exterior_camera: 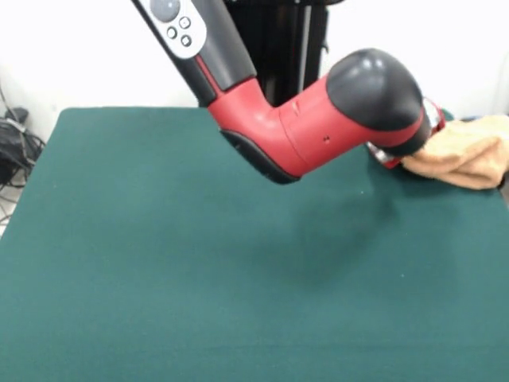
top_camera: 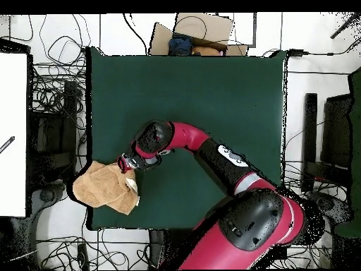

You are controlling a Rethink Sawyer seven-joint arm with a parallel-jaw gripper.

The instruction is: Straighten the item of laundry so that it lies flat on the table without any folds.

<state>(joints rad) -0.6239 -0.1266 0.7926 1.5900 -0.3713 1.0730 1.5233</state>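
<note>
A crumpled orange-tan towel [top_camera: 106, 187] lies bunched at the lower left corner of the green table [top_camera: 211, 92], partly hanging over its edge. The red and black arm's gripper [top_camera: 127, 164] sits at the towel's upper right edge; whether it is open or closed cannot be told.

A glossy red robot arm [exterior_camera: 294, 131] with rounded black joint caps and black trim, carrying a pale grey oval control panel [exterior_camera: 176, 24] set with a round knob and small dark buttons.
</note>
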